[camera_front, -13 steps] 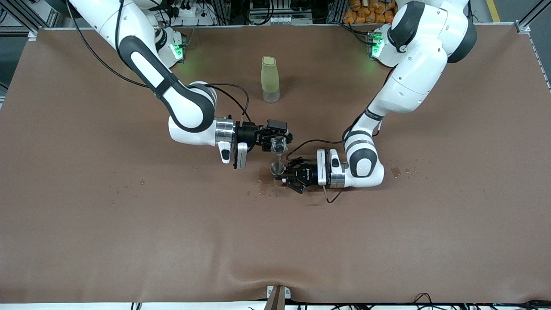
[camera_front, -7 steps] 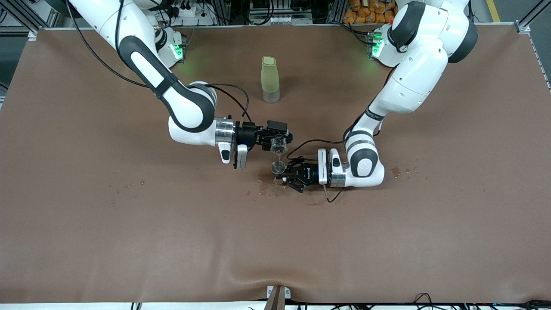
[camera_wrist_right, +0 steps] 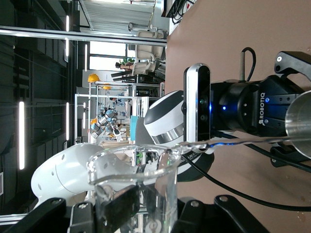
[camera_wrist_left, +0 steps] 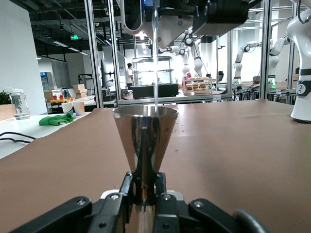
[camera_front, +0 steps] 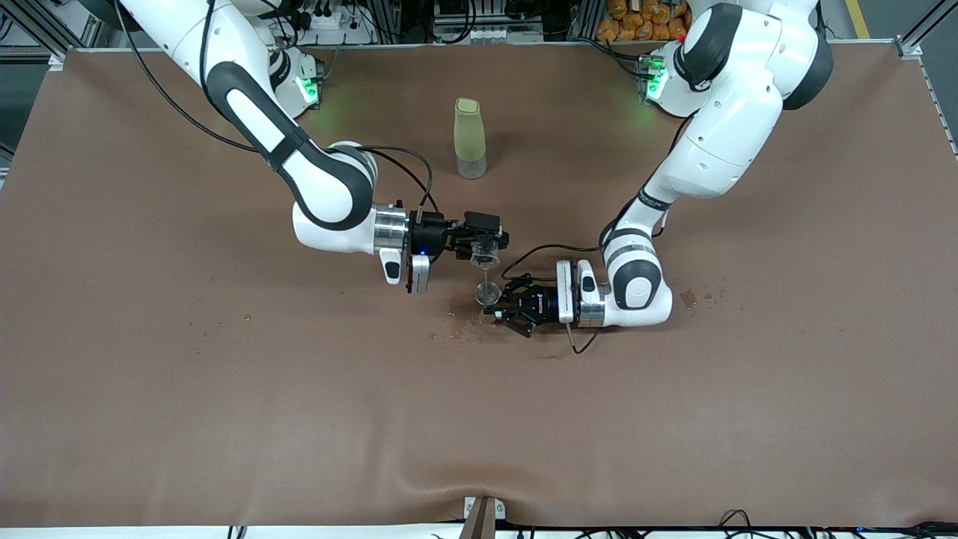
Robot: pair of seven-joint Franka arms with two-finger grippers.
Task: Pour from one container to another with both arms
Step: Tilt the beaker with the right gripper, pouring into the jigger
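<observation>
My right gripper [camera_front: 485,243] is shut on the tiny clear glass cup [camera_front: 484,255] and holds it tipped over the steel jigger [camera_front: 487,294]. The left gripper [camera_front: 500,303] is shut on the jigger's narrow waist, low over the middle of the table, and keeps it upright. In the left wrist view the jigger [camera_wrist_left: 146,133] rises from the left gripper [camera_wrist_left: 144,187], and a thin stream [camera_wrist_left: 155,63] falls into its mouth. The right wrist view has the right gripper [camera_wrist_right: 141,199] clamped around the cup [camera_wrist_right: 138,179], with the jigger's rim [camera_wrist_right: 300,128] just past the spout.
A tall pale-green bottle [camera_front: 469,138] stands farther from the front camera than both grippers. Wet spots [camera_front: 460,327] mark the brown table cover beside the jigger, and more drops [camera_front: 692,298] lie toward the left arm's end. A black cable [camera_front: 539,251] loops by the left wrist.
The left gripper and the jigger have shifted slightly toward the left arm's end of the table. The right gripper and the tipped cup have barely moved.
</observation>
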